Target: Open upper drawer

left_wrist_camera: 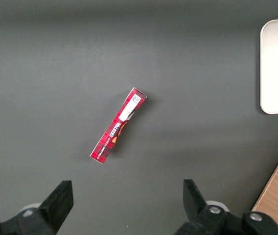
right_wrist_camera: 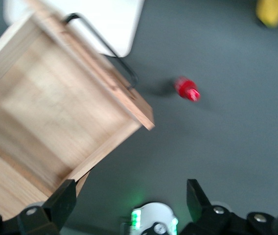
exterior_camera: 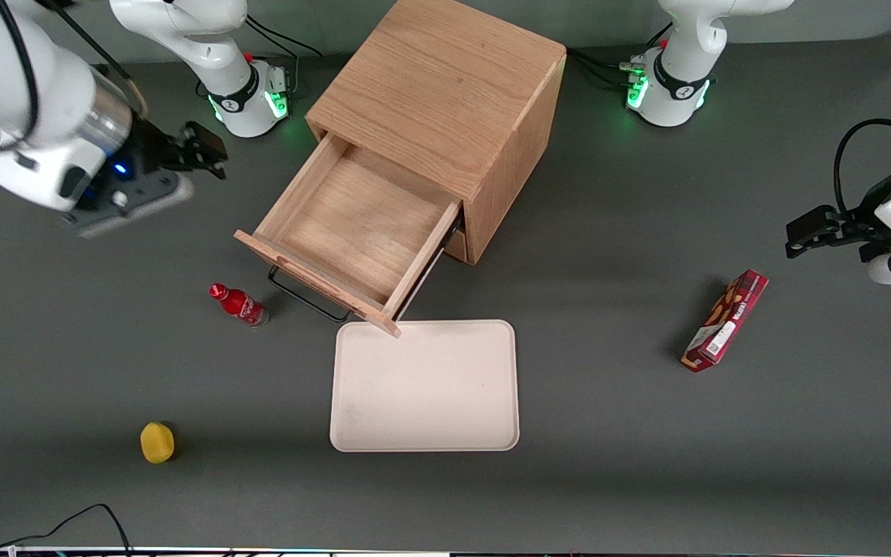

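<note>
**Upper drawer pulled out, gripper hanging clear**

Because the upper drawer (exterior_camera: 353,224) stands pulled far out of the oak cabinet (exterior_camera: 445,100), its bare wooden inside fully on show, the opening looks finished. Its thin black bar handle (exterior_camera: 308,298) faces the front camera, and one front corner hangs just over the rim of a cream tray (exterior_camera: 424,387) lying on the grey worktop (exterior_camera: 646,464).

The gripper (exterior_camera: 202,155) hovers above the worktop toward the working arm's end, apart from the drawer, fingers spread and holding nothing.

A small red bottle (exterior_camera: 238,304) stands close beside the handle, and a yellow object (exterior_camera: 157,442) sits nearer the camera. A red snack box (exterior_camera: 726,320) lies toward the parked arm's end.

Risks — a low sweep of the arm could topple the bottle, or clip the drawer front and nudge it back in.
</note>
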`<act>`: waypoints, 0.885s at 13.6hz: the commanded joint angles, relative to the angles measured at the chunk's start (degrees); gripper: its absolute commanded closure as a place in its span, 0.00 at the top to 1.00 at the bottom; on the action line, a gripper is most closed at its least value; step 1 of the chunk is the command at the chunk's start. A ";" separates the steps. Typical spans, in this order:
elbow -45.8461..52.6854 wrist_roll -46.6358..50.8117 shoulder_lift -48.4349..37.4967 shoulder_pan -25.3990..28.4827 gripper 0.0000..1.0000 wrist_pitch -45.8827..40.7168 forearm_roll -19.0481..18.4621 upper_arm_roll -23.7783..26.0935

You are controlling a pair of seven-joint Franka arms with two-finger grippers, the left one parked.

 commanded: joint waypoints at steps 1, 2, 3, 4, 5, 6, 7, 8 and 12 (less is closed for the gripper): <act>-10.56 5.73 -7.62 -0.38 1.00 2.42 1.29 -6.47; -14.68 5.72 -9.90 -0.29 1.00 5.39 1.38 -8.67; -20.46 5.64 -12.88 -0.29 1.00 10.12 1.38 -10.86; -27.22 5.38 -16.66 -0.20 1.00 15.39 1.29 -12.71; -33.55 5.11 -20.52 -0.20 1.00 20.05 1.29 -13.43; -38.31 3.37 -23.52 -0.20 1.00 23.32 1.29 -13.43; -39.23 1.26 -23.98 -0.20 1.00 23.70 1.29 -13.61; -38.37 -1.98 -23.55 -0.12 1.00 23.44 1.29 -14.57; -33.54 -5.61 -21.36 -0.03 1.00 23.09 1.20 -16.85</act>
